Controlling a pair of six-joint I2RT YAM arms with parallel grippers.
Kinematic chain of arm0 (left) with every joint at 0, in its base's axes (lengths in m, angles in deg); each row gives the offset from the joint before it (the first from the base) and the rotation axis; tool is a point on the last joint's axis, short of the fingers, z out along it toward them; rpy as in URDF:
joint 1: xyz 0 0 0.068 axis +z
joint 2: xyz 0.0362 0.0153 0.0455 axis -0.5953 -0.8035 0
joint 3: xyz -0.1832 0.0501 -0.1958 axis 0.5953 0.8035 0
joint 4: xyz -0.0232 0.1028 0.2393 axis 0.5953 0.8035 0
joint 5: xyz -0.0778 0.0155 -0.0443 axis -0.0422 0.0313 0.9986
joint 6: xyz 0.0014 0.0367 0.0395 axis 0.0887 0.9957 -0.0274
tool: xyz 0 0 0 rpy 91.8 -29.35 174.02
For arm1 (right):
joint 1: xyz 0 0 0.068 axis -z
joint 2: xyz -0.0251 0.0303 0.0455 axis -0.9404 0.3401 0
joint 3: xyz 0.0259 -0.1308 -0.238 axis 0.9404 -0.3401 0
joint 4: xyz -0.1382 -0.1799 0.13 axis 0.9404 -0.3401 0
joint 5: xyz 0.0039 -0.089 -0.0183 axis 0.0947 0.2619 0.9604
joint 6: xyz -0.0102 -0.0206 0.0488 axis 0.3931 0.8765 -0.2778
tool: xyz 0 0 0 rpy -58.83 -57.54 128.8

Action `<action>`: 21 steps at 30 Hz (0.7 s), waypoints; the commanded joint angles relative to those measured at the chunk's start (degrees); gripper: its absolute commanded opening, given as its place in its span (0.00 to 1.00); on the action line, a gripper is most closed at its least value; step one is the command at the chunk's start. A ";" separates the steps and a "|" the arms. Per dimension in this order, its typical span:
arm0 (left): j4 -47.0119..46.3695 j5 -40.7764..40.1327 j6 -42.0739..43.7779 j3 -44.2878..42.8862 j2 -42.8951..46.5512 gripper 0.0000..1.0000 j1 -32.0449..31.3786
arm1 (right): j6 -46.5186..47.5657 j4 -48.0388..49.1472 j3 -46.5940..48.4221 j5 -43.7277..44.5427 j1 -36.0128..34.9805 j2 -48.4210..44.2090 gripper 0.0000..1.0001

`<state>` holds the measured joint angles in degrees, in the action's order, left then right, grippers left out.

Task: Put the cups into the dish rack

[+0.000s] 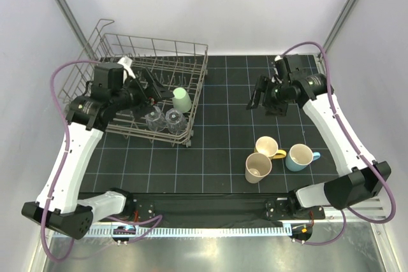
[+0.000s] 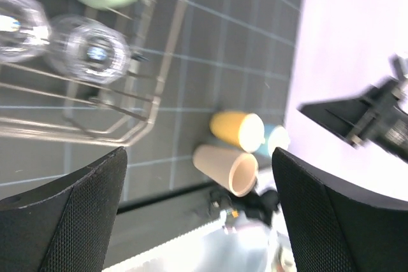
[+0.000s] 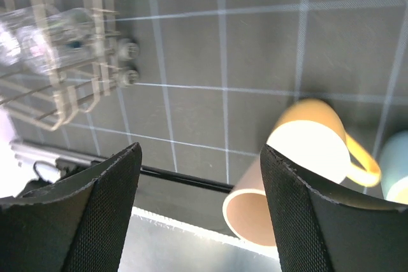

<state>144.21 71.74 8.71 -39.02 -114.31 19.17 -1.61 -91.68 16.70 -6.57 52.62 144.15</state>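
Although the dish rack [image 1: 159, 43] at the counter's far-left corner has room to spare, the trouble lies elsewhere. Both grippers hang released and empty: the left gripper [image 1: 148, 87] over the rack, the right gripper [image 1: 266, 101] toward the far-right corner. By the near edge, right of centre, the light-blue mug [image 1: 298, 157], yellow mug [image 1: 268, 147] and tan cup [image 1: 258, 167] crowd together — closing on one could topple a neighbour. The racked mint-green cup [image 1: 182, 100] and clear tumblers [image 1: 173, 117] look safe.
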 commanded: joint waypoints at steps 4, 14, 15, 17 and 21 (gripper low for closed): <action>-6.78 12.98 4.00 4.36 1.92 0.90 0.31 | -10.83 -5.39 -6.77 10.41 0.36 -7.36 0.72; -2.55 13.86 7.88 5.77 3.94 0.91 0.23 | -8.74 -10.31 -16.00 2.85 -5.60 -13.07 0.67; -2.38 13.86 8.05 5.77 3.94 0.91 0.31 | -8.56 -10.32 -16.61 3.03 -6.66 -13.69 0.67; -1.85 13.68 8.06 5.69 3.68 0.91 0.05 | -9.17 -10.93 -18.63 2.94 -9.90 -14.83 0.67; -2.02 13.86 7.88 5.25 2.54 0.92 -1.27 | -11.98 -7.87 -22.85 2.51 -17.21 -16.15 0.67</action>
<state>142.20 83.91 15.15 -33.34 -111.25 18.62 -12.07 -100.71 -3.78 -3.31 39.70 129.44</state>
